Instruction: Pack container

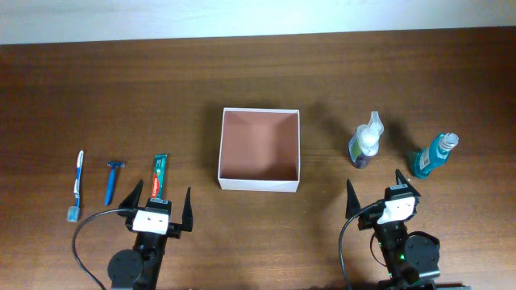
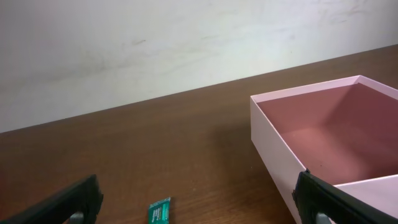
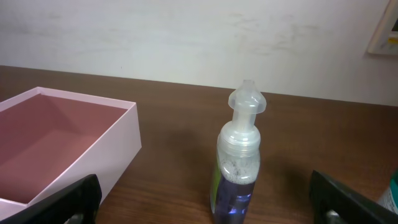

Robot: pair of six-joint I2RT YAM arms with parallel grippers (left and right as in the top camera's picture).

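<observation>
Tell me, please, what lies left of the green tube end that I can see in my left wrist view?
Observer: A blue razor lies left of that toothpaste tube, and a toothbrush lies further left, none touching.
Operator: Thanks. What is on the other side of the container?
Observer: Two standing bottles: a purple-filled bottle nearer the container, and a teal bottle further right.
Operator: Is the container's hidden near corner holding anything?
Observer: No, overhead shows the whole inside bare.
</observation>
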